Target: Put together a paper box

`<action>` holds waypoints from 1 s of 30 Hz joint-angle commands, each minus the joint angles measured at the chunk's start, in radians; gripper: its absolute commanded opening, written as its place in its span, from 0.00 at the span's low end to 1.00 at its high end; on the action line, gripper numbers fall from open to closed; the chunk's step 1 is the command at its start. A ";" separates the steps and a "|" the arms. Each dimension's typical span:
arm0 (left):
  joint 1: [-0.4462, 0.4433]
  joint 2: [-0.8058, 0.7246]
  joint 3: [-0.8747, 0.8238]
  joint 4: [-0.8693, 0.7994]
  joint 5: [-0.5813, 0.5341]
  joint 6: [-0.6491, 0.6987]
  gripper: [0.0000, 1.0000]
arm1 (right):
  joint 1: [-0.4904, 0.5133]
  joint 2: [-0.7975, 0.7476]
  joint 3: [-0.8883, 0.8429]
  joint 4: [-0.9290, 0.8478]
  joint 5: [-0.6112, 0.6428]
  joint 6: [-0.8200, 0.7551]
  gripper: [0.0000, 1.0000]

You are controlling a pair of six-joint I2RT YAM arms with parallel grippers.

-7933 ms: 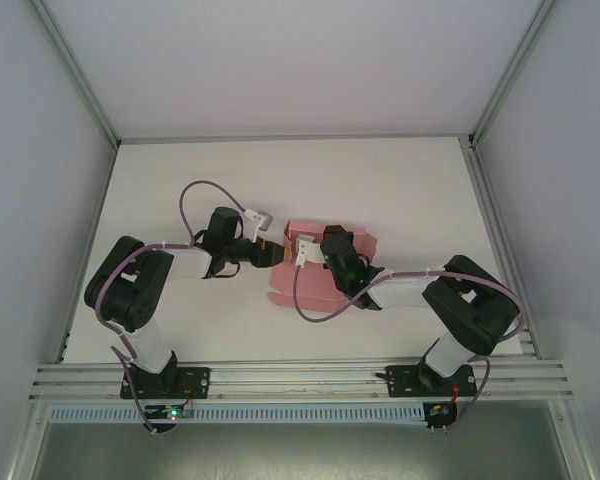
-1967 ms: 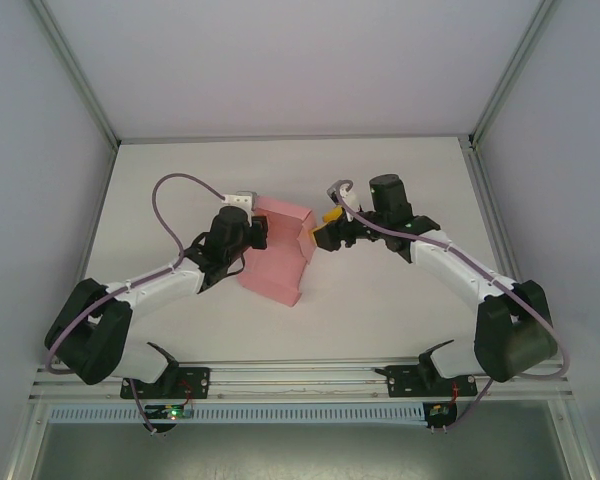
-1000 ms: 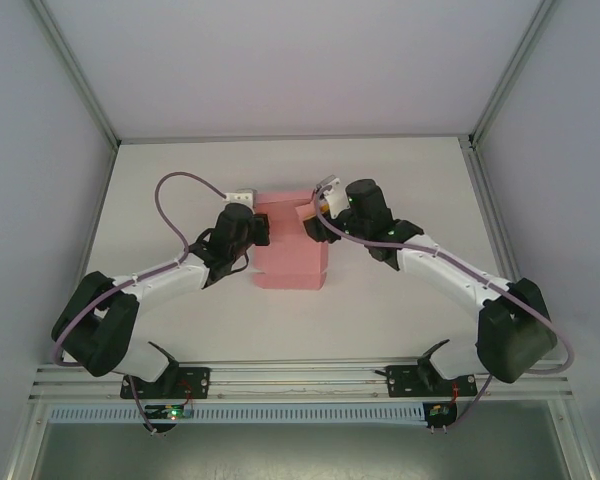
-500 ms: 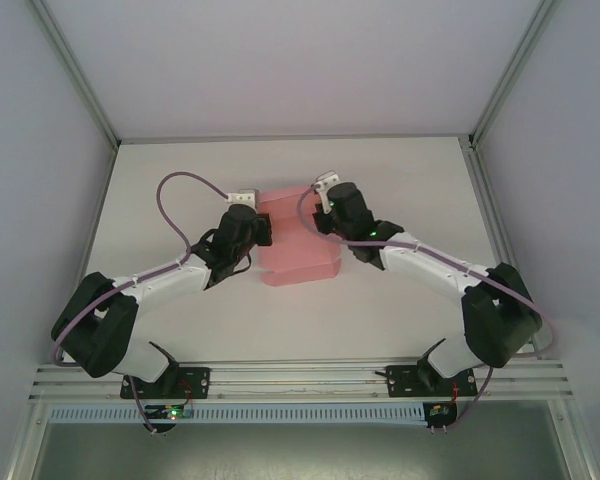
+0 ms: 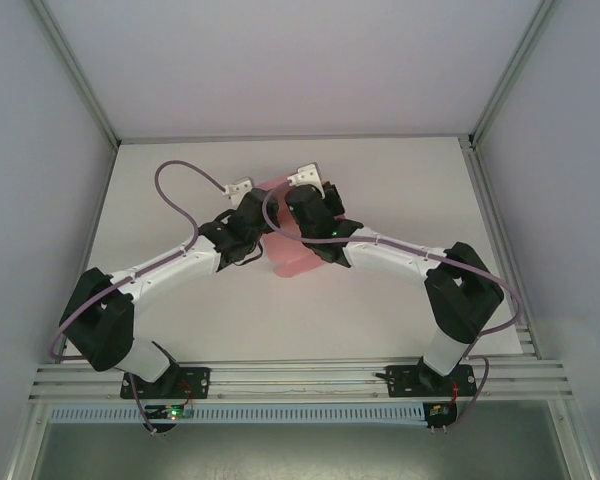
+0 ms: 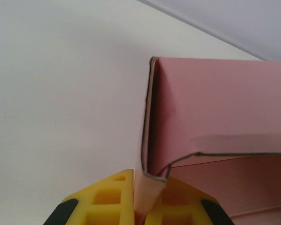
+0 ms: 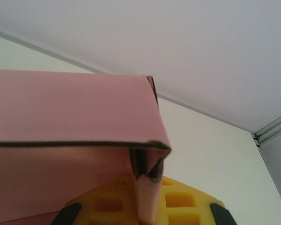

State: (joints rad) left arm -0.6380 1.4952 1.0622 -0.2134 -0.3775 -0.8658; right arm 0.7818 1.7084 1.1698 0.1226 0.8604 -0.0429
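Right wrist: jaws newly tight on paper box [image 7: 70,103]

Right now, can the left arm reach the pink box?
Looks like yes: the left tool is shut on an edge of the paper box, with nothing in between. The right tool pinches another edge.

Soft, even light from above fills the overhead view. The white table [image 5: 400,180] is bright without glare, and only faint, blurred shadows lie under the arms at frame centre. The walls in the upper corners go a cool grey. In the wrist views the left gripper's fingers [image 6: 107,201] and the right gripper's fingers [image 7: 187,206] at the bottom edge are soft and out of focus. The paper box [image 6: 215,103] has crisper edges, with darker shade inside its folds.
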 commanded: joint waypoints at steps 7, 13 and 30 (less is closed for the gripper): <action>0.041 -0.068 -0.138 0.150 0.057 0.190 0.00 | -0.135 -0.127 -0.173 0.175 -0.432 0.001 0.24; 0.040 -0.069 -0.116 0.282 0.164 0.290 0.00 | -0.146 -0.247 -0.334 0.404 -1.062 0.009 0.82; 0.042 -0.054 -0.019 0.176 0.417 0.937 0.00 | -0.344 -0.651 -0.249 -0.190 -1.173 0.159 0.98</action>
State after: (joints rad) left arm -0.6006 1.4380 0.9737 0.0139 -0.0547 -0.1253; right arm 0.4736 1.0603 0.8684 0.1146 -0.2085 0.0540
